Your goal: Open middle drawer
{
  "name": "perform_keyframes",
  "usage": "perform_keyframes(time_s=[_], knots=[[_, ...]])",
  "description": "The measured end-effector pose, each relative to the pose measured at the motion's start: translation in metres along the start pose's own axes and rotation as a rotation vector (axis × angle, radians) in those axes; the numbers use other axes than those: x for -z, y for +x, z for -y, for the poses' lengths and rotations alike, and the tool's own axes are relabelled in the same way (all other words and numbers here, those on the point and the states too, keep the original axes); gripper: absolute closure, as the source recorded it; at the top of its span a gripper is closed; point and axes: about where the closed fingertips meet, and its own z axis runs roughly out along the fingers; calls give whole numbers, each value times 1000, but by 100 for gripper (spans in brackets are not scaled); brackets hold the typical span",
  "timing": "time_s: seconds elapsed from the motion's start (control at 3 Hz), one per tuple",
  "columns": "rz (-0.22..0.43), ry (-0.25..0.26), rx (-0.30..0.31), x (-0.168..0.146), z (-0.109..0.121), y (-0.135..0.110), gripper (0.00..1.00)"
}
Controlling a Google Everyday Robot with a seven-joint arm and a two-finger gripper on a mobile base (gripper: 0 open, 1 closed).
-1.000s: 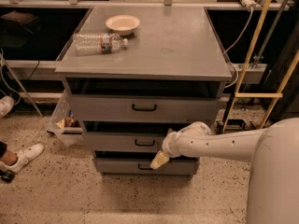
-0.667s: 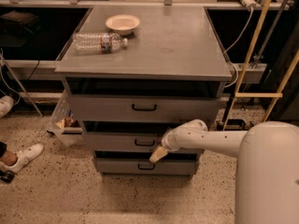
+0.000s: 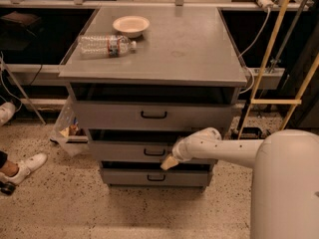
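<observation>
Camera view: wide shallow grey metal middle drawer (image 3: 119, 151), second of three in grey cabinet (image 3: 227, 114), small black bar handle (image 3: 154, 152). White arm (image 3: 224, 151) reaches in from right. Beige-tipped end effector (image 3: 169, 162) just right of handle, at drawer's lower edge; its opening cannot be told. Clear plastic bottle (image 3: 105, 45) and beige bowl (image 3: 130, 25) on worktop (image 3: 189, 49).

cabinet top (image 3: 189, 49): grey, flat; the surface above the drawer you're working at
bowl (image 3: 130, 25): upright, back left of the top
bottle (image 3: 105, 45): on its side, just in front of the bowl
floor (image 3: 65, 203): speckled
gripper (image 3: 168, 162): low, well below the top
</observation>
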Motion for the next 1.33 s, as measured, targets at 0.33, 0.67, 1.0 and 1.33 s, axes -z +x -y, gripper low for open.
perform_keyframes(time_s=[0.33, 0.67, 1.0, 1.33], knots=[[0, 0, 0, 0, 0, 0, 42], [0, 0, 0, 0, 0, 0, 65], [0, 0, 0, 0, 0, 0, 89], [0, 0, 0, 6, 1, -4, 100]])
